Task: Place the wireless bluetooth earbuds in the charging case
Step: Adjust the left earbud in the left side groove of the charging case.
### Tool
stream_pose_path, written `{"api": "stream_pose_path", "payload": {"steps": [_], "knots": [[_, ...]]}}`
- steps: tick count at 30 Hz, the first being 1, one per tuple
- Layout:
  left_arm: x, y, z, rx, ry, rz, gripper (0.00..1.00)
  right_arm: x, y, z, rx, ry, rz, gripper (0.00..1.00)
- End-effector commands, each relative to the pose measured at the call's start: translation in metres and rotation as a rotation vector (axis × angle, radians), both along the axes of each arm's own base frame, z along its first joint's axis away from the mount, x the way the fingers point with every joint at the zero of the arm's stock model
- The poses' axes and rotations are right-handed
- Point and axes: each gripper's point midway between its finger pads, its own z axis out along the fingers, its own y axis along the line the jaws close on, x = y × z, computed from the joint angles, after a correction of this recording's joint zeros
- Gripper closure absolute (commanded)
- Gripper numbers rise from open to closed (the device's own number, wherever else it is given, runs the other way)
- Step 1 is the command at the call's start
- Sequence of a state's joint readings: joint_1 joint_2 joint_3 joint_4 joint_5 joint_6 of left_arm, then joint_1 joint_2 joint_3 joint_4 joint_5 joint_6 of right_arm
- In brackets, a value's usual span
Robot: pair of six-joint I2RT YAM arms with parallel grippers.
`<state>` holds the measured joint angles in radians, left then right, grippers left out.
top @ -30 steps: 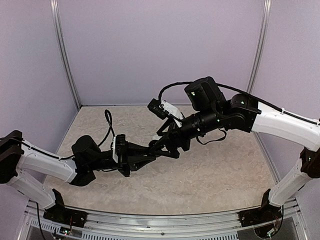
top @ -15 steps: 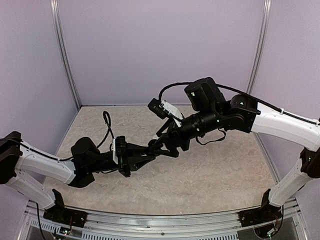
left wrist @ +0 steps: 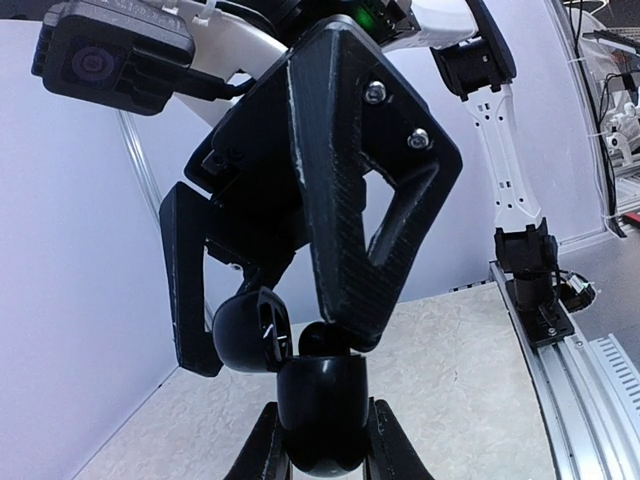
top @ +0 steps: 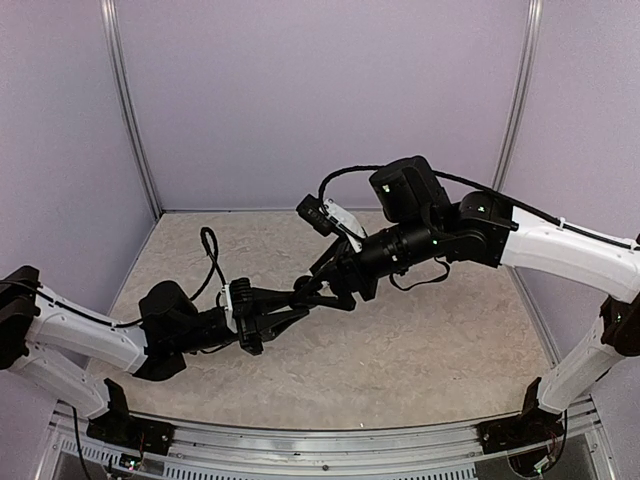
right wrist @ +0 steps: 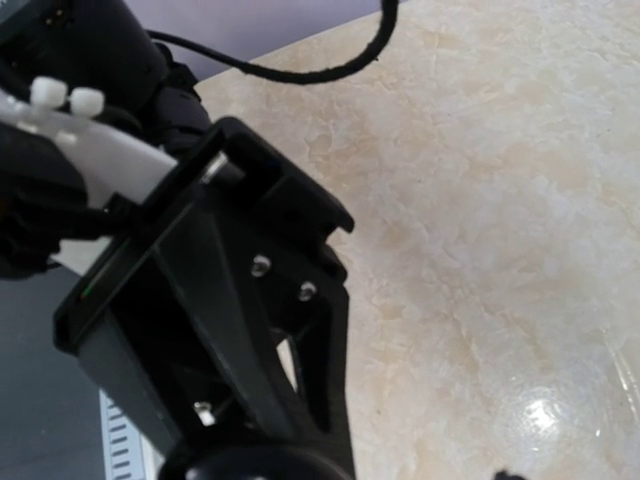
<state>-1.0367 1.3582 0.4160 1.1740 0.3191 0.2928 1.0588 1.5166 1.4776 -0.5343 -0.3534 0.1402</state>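
Above the bench (top: 430,340), left pincer (left wrist: 322,445) is clenched on a glossy black round object (left wrist: 320,395); right pincer (left wrist: 272,350) straddles its upper part, jaws apart, contact unclear

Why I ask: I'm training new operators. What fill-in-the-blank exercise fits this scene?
1. The rounded object clamped between the left fingers is glossy ___.
2. In the left wrist view, the right fingers stand spread just ___ that object.
3. In the top view, both arms meet over the ___ of the table.

Missing words: black; above; middle.
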Motion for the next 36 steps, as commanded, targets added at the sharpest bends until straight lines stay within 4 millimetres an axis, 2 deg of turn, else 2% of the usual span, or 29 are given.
{"api": "stream_pose_path", "payload": {"steps": [1,12,18,22,25,28,33,36], "knots": [[-0.027,-0.001,0.005,-0.006,-0.085,-0.069,1.00,0.034,-0.002,0.008,0.046,-0.032,-0.119,0.28],[-0.023,-0.001,0.006,-0.003,-0.129,0.021,1.00,0.038,0.001,0.009,0.068,0.002,-0.152,0.35],[-0.022,0.000,0.006,-0.004,-0.135,0.038,1.00,0.036,0.005,0.001,0.060,0.031,-0.136,0.35],[-0.023,0.001,0.005,-0.010,-0.130,0.033,1.00,0.030,0.006,0.004,0.084,0.026,-0.100,0.31],[-0.025,0.002,0.006,-0.023,-0.127,0.018,1.00,0.024,0.006,0.017,0.126,0.004,-0.062,0.28],[-0.029,0.005,0.008,-0.045,-0.105,-0.020,1.00,0.013,0.004,0.040,0.200,-0.051,0.002,0.24],[-0.036,0.016,0.017,-0.097,-0.054,-0.135,1.00,-0.001,-0.012,0.075,0.285,-0.193,0.069,0.18],[-0.040,0.023,0.023,-0.125,-0.032,-0.199,1.00,-0.008,-0.020,0.080,0.292,-0.267,0.107,0.17]]}}
